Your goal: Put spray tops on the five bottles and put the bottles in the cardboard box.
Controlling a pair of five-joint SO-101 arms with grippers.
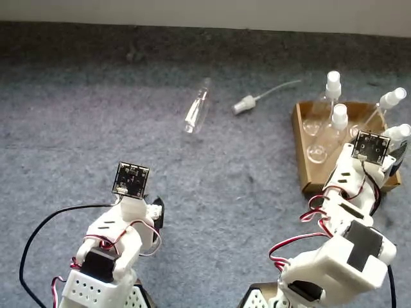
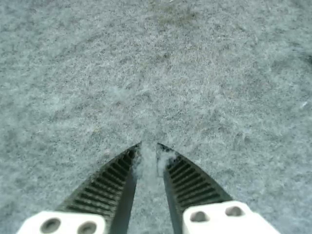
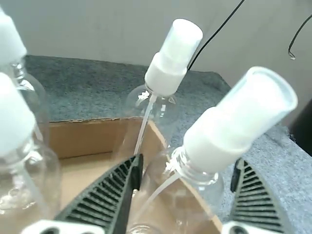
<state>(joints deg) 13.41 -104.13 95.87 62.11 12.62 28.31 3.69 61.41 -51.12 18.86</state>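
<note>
In the cardboard box [image 1: 299,154], a capped bottle [image 3: 229,131] is straddled by the open right gripper [image 3: 186,165], best withdrawn straight back. The left gripper [image 2: 148,147] is closed.

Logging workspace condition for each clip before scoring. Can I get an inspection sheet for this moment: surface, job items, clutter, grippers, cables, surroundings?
Surface: grey carpet-like mat, no spills seen.
Job's things: four capped bottles at the cardboard box, at least three inside; one uncapped bottle lies on the mat, with a loose spray top near it, not touching.
Clutter: nothing seen.
Grippers: left gripper shut, empty, just over the mat; right gripper open around a leaning bottle.
Cables: black cable loops beside the left arm; red and white wires on both arms.
Surroundings: pale wall behind the mat.
</note>
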